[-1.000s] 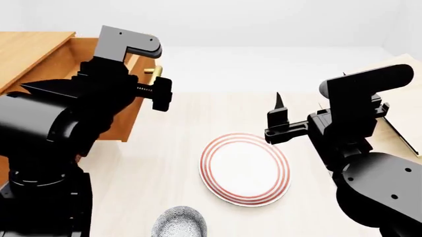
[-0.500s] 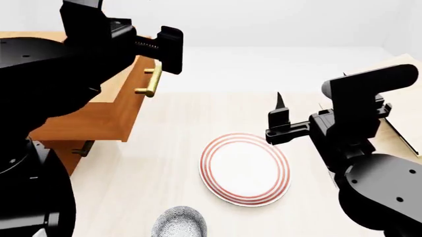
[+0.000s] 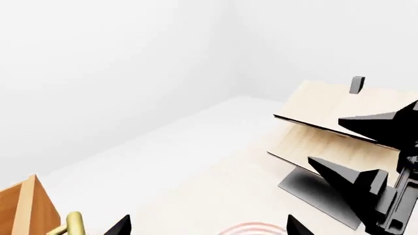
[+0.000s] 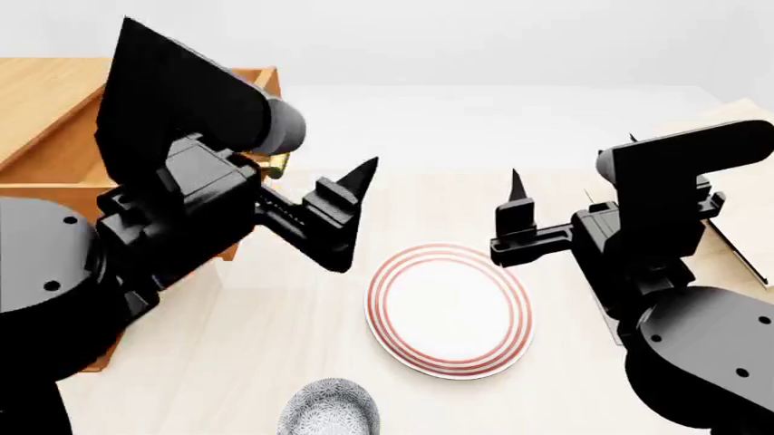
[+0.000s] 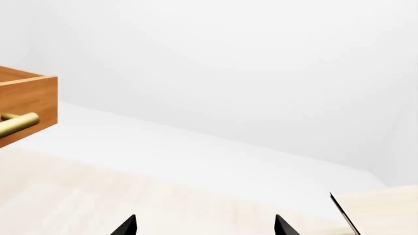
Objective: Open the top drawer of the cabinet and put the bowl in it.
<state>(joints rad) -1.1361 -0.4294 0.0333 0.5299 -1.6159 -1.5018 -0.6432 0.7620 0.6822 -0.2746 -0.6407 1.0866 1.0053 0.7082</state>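
Cabinet (image 4: 49, 109) sits at 10 o'clock in the head view, biggest item, top drawer (image 4: 181, 227) pulled out toward the bench (image 4: 278, 308) centre, its brass handle (image 4: 275, 163) just peeking past the left arm. Shelf rack (image 3: 333, 127) stands at 3 o'clock, pale and tilted. Left gripper (image 4: 344, 213) hangs off the drawer front, above the bench, fingers apart, holding nothing; left wrist view confirms two tips spread with the plate's edge between them. Right gripper (image 4: 517, 217) hovers at 1 o'clock of the plate (image 4: 450, 308), fingers apart too, empty; right wrist view shows both tips wide. Plate lies flat mid-bench, red rings. Bowl (image 4: 329, 410) sits at 6 o'clock, cut off by the frame edge, well apart from both grippers, not yet touched. Drawer looks open enough; next step is likely the bowl pick. Risks: the left arm swinging down could clip the plate or nudge the drawer shut; bowl is close under the torso, so reach is awkward, and a rim pinch on a round deep bowl may slip or tip it.
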